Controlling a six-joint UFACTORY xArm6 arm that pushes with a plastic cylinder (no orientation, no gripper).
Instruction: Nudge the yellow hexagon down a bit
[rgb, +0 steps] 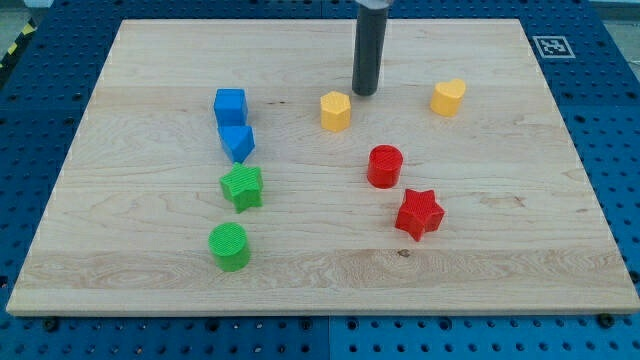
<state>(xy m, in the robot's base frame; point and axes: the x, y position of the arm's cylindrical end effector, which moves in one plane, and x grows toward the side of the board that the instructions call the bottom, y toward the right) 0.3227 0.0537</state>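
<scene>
The yellow hexagon (336, 111) sits on the wooden board (150, 80) a little above the middle. My tip (364, 93) rests on the board just above and to the right of the hexagon, with a small gap between them. The dark rod rises from the tip to the view's top edge.
A second yellow block (448, 97) lies to the right of my tip. A red cylinder (384, 166) and red star (419, 213) lie below the hexagon. A blue cube (230, 105), another blue block (238, 142), a green star (242, 187) and green cylinder (230, 246) form a column at left.
</scene>
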